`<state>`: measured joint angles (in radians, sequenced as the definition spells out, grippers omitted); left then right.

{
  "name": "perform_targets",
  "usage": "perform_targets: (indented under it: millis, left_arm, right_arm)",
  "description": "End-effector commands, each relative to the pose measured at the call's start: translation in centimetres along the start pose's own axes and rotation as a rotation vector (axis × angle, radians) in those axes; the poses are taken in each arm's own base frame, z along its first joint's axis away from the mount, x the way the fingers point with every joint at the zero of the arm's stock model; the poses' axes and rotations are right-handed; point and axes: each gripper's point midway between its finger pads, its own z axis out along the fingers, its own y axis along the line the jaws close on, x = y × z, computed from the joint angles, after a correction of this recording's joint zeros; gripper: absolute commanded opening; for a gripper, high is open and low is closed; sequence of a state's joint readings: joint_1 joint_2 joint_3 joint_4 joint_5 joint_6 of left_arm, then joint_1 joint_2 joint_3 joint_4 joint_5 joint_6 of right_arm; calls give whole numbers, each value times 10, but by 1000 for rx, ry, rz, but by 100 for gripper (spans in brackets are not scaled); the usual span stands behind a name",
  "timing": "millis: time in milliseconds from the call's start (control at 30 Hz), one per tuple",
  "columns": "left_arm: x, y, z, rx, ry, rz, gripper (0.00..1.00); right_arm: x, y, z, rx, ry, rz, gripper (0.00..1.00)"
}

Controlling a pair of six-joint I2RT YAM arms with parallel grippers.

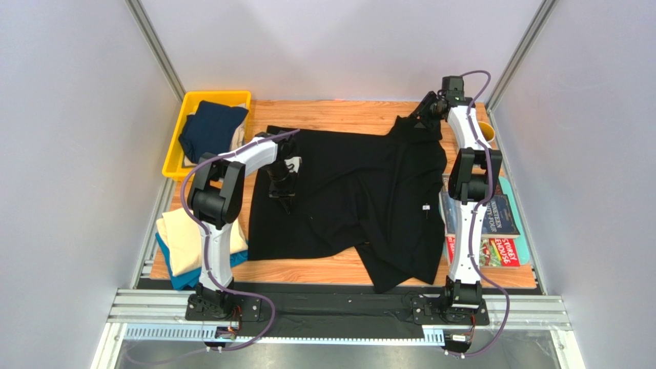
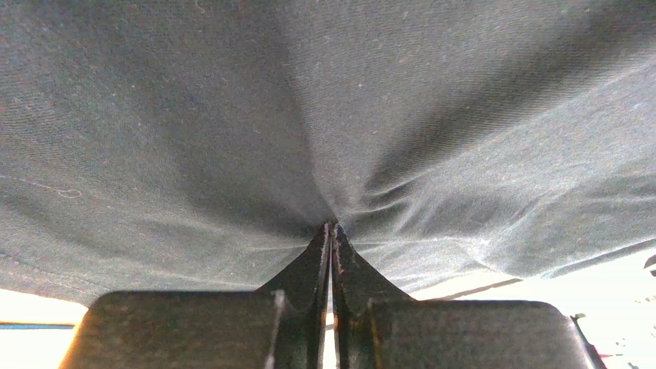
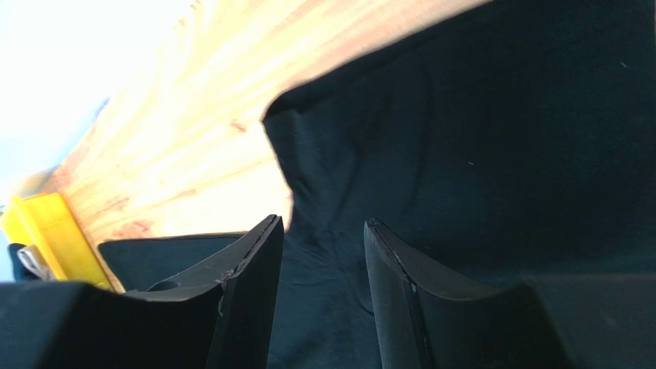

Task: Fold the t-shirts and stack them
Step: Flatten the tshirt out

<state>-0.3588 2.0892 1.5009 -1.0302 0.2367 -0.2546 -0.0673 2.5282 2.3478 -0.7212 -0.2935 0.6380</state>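
The left jaws are clenched on a small pucker of the black t-shirt [image 1: 362, 192], and the cloth bunches to a point right at their tips. The right jaws stand parted over the shirt's far right corner. The cloth lies beyond their gap and, as far as shows, is not clamped. The shirt sprawls crumpled on the counter [image 1: 339, 114] between the two sets of jaws.

So thin a pinch may catch only the top layer, or slip free. A lift would then peel the shirt apart rather than fold it. With the right side unheld, a pull by the left jaws would likely drag the whole shirt towards them and deepen the creases. The hem nearer than both jaws lies at the counter's edge and could slide off. The side below the right jaws lies against the magazines [image 1: 504, 219] and might shift them.
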Motion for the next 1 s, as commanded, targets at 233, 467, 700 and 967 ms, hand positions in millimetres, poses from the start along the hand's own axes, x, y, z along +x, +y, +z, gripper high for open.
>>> perform_targets:
  millis: [233,467,700,967]
  left_arm:
    - [12,-3,5,29,23,10,0]
    - [25,5,5,-3,27,7,0]
    - [41,16,3,-46,33,11,0]
    - [21,8,-8,-28,-22,18,11]
  right_arm:
    - [21,-33,15,86,71,-6,41]
    - [29,-32,38,64,95,30,38]
    - [21,-9,60,-34,56,86,39]
    - [-14,52,26,-255,-48,36,48]
